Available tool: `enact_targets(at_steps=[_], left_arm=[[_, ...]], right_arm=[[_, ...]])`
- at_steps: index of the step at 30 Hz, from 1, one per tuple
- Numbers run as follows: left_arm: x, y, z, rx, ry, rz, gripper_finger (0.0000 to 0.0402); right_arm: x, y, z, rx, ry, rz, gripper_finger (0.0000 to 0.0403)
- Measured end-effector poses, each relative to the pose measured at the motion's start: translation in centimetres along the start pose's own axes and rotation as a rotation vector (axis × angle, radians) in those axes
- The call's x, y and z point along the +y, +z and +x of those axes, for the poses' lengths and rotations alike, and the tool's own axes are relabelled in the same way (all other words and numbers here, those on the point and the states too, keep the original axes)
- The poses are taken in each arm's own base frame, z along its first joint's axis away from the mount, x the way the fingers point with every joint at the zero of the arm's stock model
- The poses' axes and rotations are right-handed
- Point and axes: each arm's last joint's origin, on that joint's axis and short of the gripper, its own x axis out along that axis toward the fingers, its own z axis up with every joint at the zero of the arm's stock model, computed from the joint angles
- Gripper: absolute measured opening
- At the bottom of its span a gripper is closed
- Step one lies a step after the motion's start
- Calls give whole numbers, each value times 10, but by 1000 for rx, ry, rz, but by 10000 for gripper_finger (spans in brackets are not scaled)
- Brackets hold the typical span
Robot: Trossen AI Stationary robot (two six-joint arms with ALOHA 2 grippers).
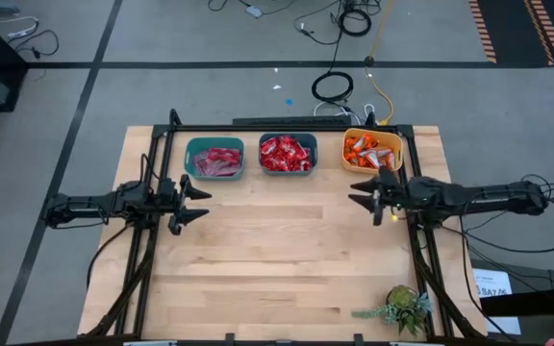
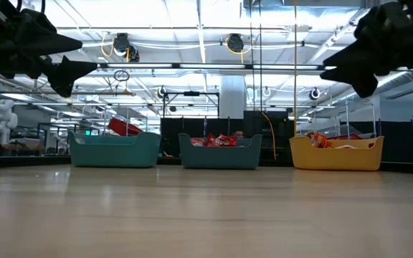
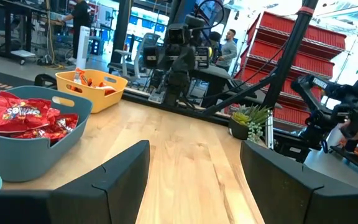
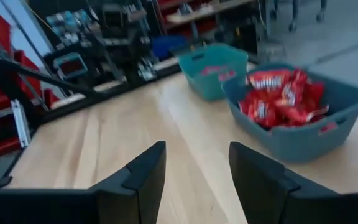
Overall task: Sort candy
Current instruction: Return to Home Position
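Note:
Three bins stand along the table's far edge. The left teal bin (image 1: 214, 159) holds pinkish-mauve candy (image 1: 221, 161), the middle teal bin (image 1: 288, 154) holds red candy (image 1: 287, 152), and the yellow bin (image 1: 373, 150) holds orange candy (image 1: 365, 148). My left gripper (image 1: 200, 202) hovers open above the table, just near of the left teal bin. My right gripper (image 1: 358, 192) hovers open, just near of the yellow bin. Both stand well above the tabletop in the low view, the left gripper (image 2: 74, 61) and the right gripper (image 2: 335, 68), and both are empty.
A small potted plant (image 1: 407, 309) stands at the table's near right corner. Bare wood (image 1: 277, 250) spreads between the two arms and toward the near edge. Cables lie on the floor beyond the far edge. A person (image 3: 229, 46) stands in the room behind.

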Motion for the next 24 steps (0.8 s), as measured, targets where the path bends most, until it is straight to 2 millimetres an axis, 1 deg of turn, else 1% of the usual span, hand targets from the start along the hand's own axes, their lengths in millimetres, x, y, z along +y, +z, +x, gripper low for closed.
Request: enact_targets(at_steps=[4,8,11,16,24], left_arm=[[0,0,0,0,0,0,261],[0,0,0,0,0,0,261],[0,0,0,1,1,0,261],[0,0,0,1,1,0,261],[0,0,0,1,1,0,261]], right_arm=[[-6,-10,-9,-81,33,-9,169],[-16,-37,-9,-169,72,32,169],[-16,-36,-13,-180,82,56,169],[-16,-32,-18,-232,106,9,169],[-17,-31,-18,-245,93,-11,169]])
